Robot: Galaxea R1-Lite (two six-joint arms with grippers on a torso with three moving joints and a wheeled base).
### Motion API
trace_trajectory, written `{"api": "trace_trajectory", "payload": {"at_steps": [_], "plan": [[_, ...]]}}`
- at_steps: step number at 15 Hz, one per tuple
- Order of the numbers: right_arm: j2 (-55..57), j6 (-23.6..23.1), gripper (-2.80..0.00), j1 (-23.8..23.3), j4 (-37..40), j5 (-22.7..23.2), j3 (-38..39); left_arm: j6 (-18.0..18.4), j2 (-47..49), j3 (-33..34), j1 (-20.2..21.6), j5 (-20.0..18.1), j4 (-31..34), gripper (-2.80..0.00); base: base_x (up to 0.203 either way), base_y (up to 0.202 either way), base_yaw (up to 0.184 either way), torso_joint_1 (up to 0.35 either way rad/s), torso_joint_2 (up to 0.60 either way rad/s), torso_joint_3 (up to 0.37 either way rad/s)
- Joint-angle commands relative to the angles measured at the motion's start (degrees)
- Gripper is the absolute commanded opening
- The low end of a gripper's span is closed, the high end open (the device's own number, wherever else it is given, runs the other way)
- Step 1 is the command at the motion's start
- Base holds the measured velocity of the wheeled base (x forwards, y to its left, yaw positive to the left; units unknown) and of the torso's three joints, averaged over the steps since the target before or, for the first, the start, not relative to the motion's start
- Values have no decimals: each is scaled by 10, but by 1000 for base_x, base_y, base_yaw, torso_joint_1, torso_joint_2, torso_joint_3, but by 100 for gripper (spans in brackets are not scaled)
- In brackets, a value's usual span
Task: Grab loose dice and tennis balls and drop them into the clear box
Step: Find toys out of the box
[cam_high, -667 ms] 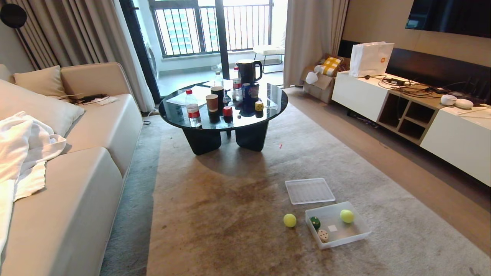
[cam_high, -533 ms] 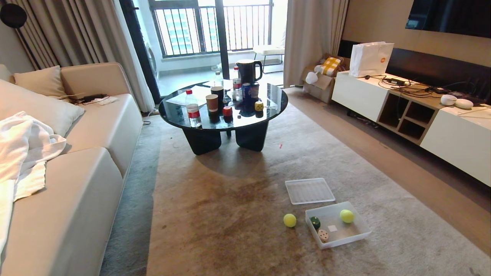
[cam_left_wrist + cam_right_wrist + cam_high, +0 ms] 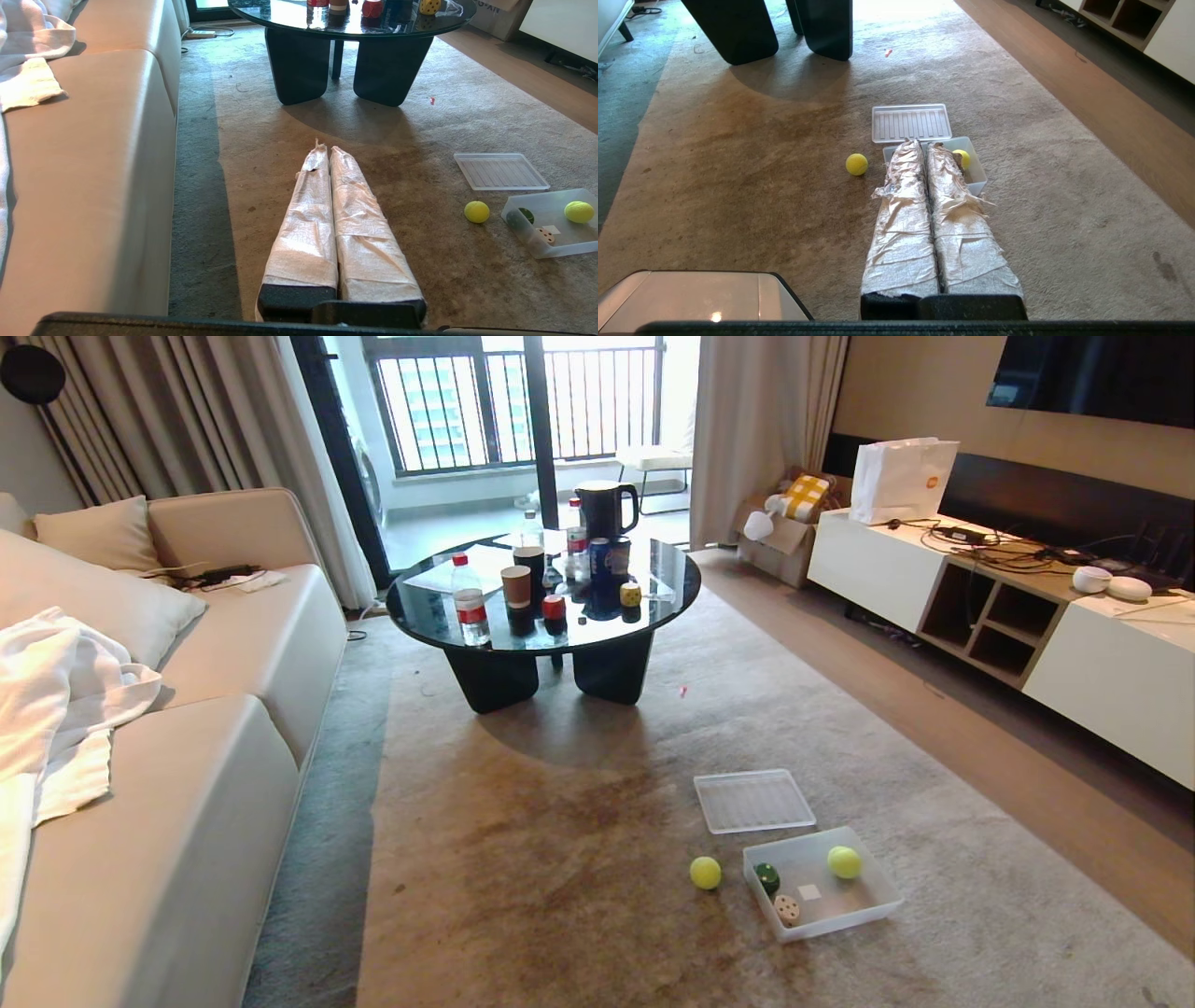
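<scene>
A: Any txt legible?
B: Barely. White bag (image 3: 902, 481) on the TV unit (image 3: 873, 569): small orange square logo, chars inside too small to read.
A: Cans, bottle?
B: Blue can (image 3: 618, 558) on the table (image 3: 672, 602): red/white print, no word legible. Bottle (image 3: 470, 602): red label, txt illegible.
A: Cardboard box?
B: Dark printed letters on the cardboard box (image 3: 502, 14) in left wrist view, cut off at the frame edge, can't read for sure.
A: Nos.?
B: Only pips: tan die (image 3: 787, 909) in the clear box (image 3: 873, 905), yellow die (image 3: 631, 595) on the table. Counts unclear.
</scene>
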Motion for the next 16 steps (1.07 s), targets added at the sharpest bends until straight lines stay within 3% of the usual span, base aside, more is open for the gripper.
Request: {"api": "trace_trajectory", "payload": {"at_steps": [1, 13, 16], "plan": [[0, 0, -280, 1, 1, 0, 0, 0, 1, 0, 0, 0, 0, -280, 0, 0, 0, 0, 0, 0], [0, 0, -280, 0, 1, 0, 0, 0, 0, 1, 0, 0, 0, -280, 0, 0, 0, 0, 0, 0], [0, 0, -280, 0, 1, 0, 0, -1, 1, 1, 0, 0, 0, -280, 163, 0, 0, 4, 0, 2]]}}
